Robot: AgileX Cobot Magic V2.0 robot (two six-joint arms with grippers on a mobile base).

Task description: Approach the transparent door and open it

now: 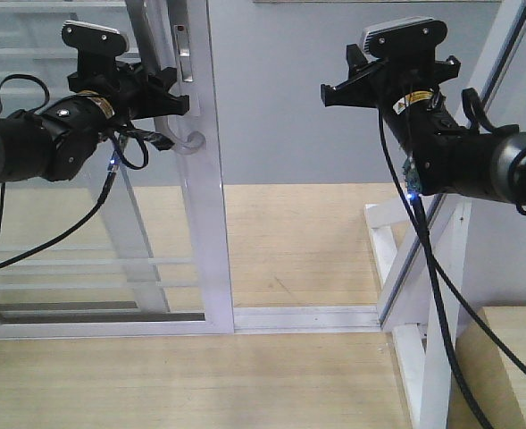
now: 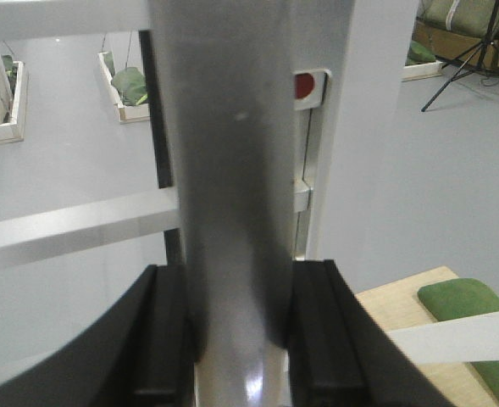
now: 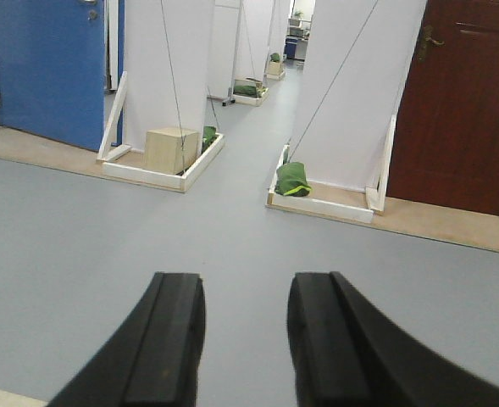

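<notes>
The transparent door (image 1: 211,214) stands at the left of the front view, clear glass in a glossy white frame with thin white bars low down. Its curved grey pull handle (image 1: 189,143) is fixed to the frame beside the lock plate (image 1: 184,54). My left gripper (image 1: 171,100) is shut on that handle. In the left wrist view the grey handle (image 2: 232,170) runs upright between both black fingers (image 2: 160,339), pressed on each side, and a red lock indicator (image 2: 304,85) shows beside it. My right gripper (image 1: 334,89) hangs in the air at the right, open and holding nothing (image 3: 245,331).
A slanted white frame post (image 1: 441,259) and a wooden box (image 1: 513,357) stand at the right. A white floor sill (image 1: 307,317) crosses the doorway. Black cables (image 1: 432,295) hang from both arms. Beyond lie grey floor, white panels, a green bag (image 3: 293,180), a blue door (image 3: 50,68) and a brown door (image 3: 469,102).
</notes>
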